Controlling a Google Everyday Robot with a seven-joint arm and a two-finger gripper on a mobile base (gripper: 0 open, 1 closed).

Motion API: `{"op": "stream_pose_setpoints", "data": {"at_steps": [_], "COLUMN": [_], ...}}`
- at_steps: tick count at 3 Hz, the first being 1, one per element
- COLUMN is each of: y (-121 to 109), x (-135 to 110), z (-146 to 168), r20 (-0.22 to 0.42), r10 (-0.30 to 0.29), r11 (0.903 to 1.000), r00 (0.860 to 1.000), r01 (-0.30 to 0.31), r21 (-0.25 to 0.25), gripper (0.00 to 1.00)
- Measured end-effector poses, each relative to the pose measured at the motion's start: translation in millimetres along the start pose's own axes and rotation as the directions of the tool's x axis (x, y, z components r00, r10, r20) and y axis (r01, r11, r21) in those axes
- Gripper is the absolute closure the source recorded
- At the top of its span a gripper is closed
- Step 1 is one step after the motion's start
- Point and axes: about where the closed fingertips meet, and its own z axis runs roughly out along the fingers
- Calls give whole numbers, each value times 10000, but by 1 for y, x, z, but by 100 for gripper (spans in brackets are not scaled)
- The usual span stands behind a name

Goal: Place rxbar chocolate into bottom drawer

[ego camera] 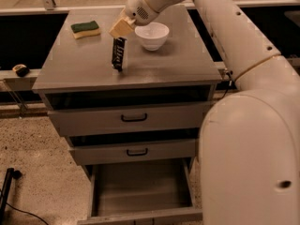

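The rxbar chocolate [118, 53], a black wrapper with white lettering, hangs nearly upright from my gripper [120, 30], its lower end just above or touching the grey cabinet top [154, 64]. The gripper is shut on the bar's upper end and sits above the middle of the cabinet top, left of the white bowl. The bottom drawer [140, 186] is pulled out at the foot of the cabinet, showing a plain grey interior with nothing in it.
A white bowl [152, 35] stands on the cabinet top right of the gripper. A green-and-yellow sponge [86, 29] lies at the back left. Two shallower drawers with black handles [134, 118] are above the bottom drawer. My white arm [253, 102] fills the right side.
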Motion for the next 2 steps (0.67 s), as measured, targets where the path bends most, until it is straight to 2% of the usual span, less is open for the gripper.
{"op": "stream_pose_setpoints", "data": {"at_steps": [1, 2], "y": [-22, -19], "x": [-10, -23], "z": [29, 59], "r20": [-936, -1385], "r10": [135, 81], "r11": [9998, 9998], "r00": [9955, 9903], "r01": [-123, -108], "r21": [131, -184], "gripper": [98, 74]}}
